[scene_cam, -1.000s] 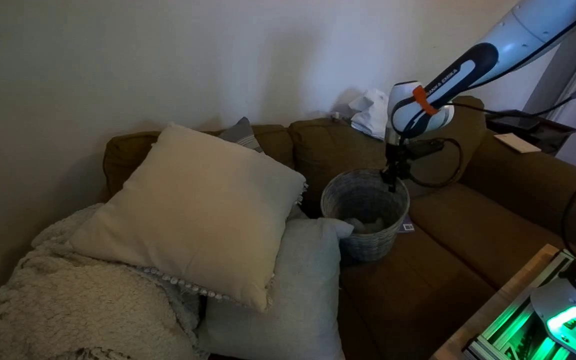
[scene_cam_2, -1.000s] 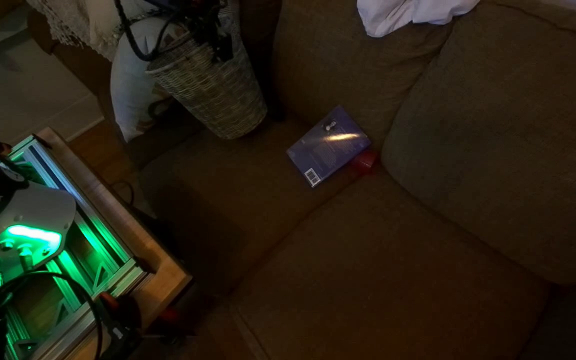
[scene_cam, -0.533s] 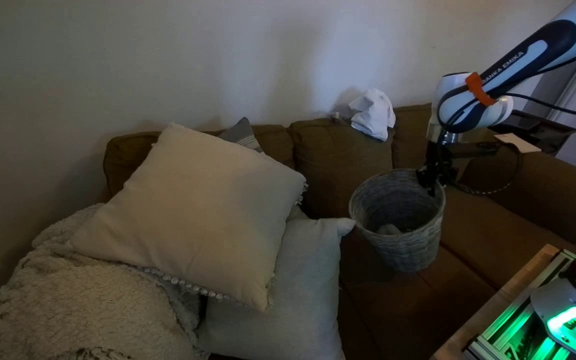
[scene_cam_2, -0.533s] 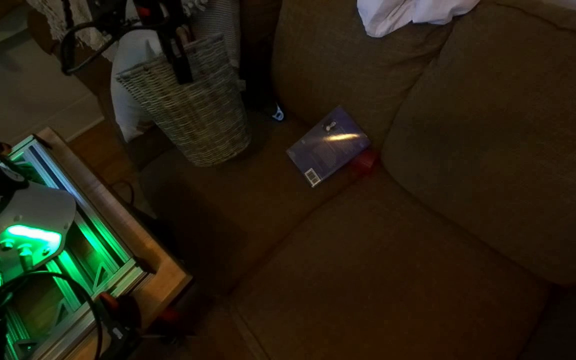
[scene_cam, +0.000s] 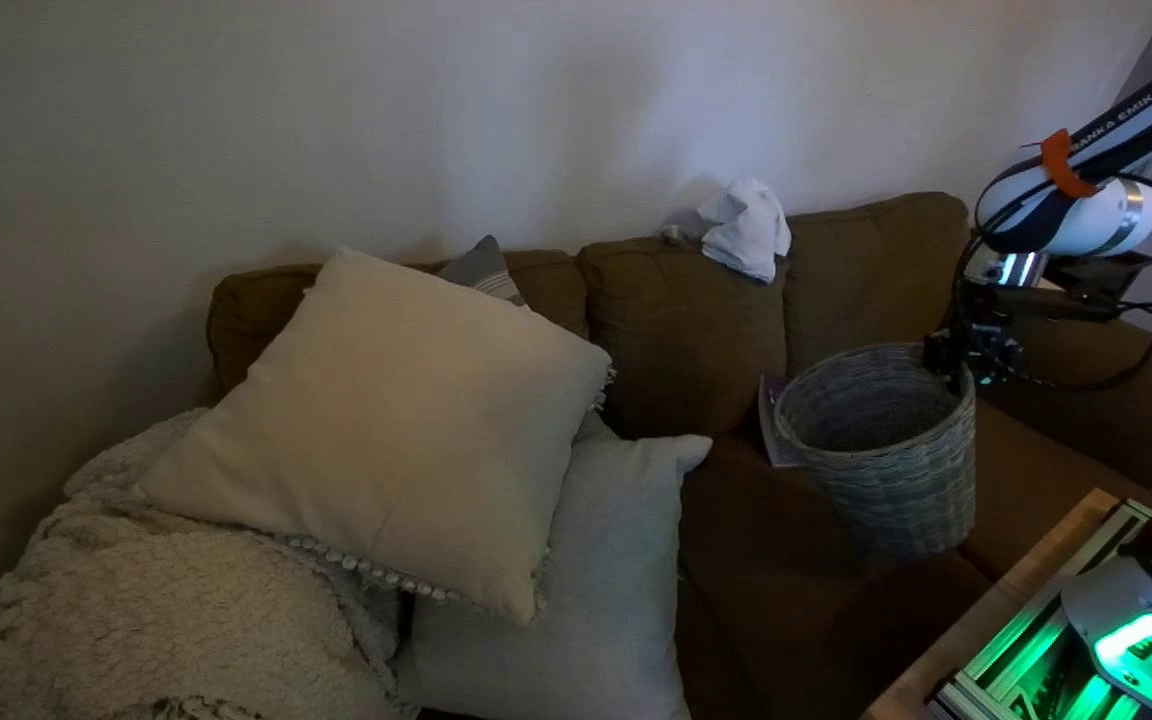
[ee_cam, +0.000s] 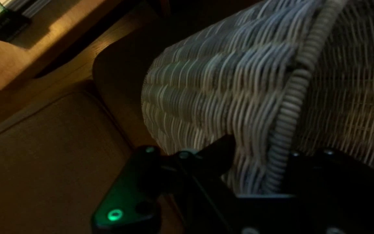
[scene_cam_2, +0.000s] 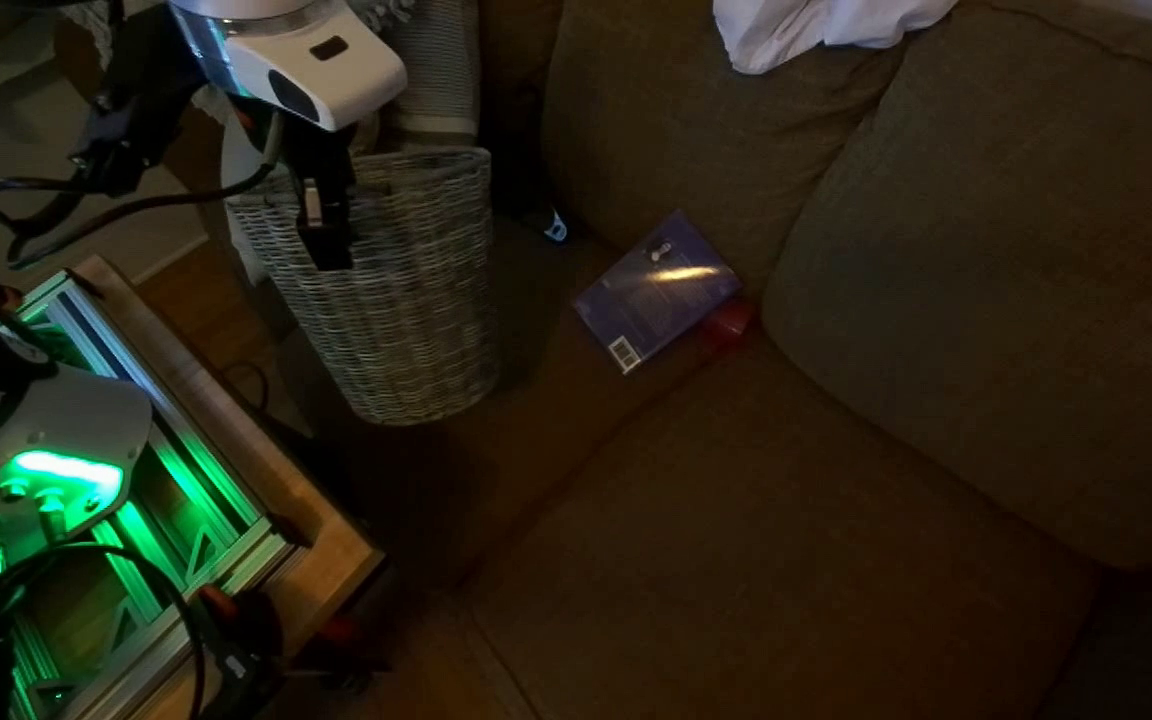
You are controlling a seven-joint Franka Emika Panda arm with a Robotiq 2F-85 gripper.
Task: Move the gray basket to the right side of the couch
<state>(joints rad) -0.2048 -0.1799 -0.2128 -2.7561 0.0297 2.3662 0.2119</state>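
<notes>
The gray basket [scene_cam: 896, 490] hangs from my gripper [scene_cam: 951, 370], slightly tilted, over the seat of the brown couch [scene_cam: 686, 330]. Whether its base touches the seat I cannot tell. The basket [scene_cam_2: 406, 320], the gripper [scene_cam_2: 326, 245] and the couch [scene_cam_2: 756, 520] also show in an exterior view. In the wrist view the gripper [ee_cam: 258, 152] is shut on the basket's [ee_cam: 222, 91] wall at the rolled rim, one finger outside and the other inside. The inner fingertip is dark and hard to make out. The basket's bottom inside is in shadow.
White pillows [scene_cam: 386, 430] and a cream blanket [scene_cam: 166, 590] lie at one end of the couch. A purple book [scene_cam_2: 656, 290] with a red item [scene_cam_2: 729, 322] lies on the seat. A white cloth [scene_cam: 746, 230] is on the backrest. The robot's wooden stand [scene_cam_2: 316, 560] faces the couch front.
The gripper and basket have moved together along the couch, away from the pillows and closer to the robot's stand. The purple book now shows on the basket's pillow side. The grip has held.
</notes>
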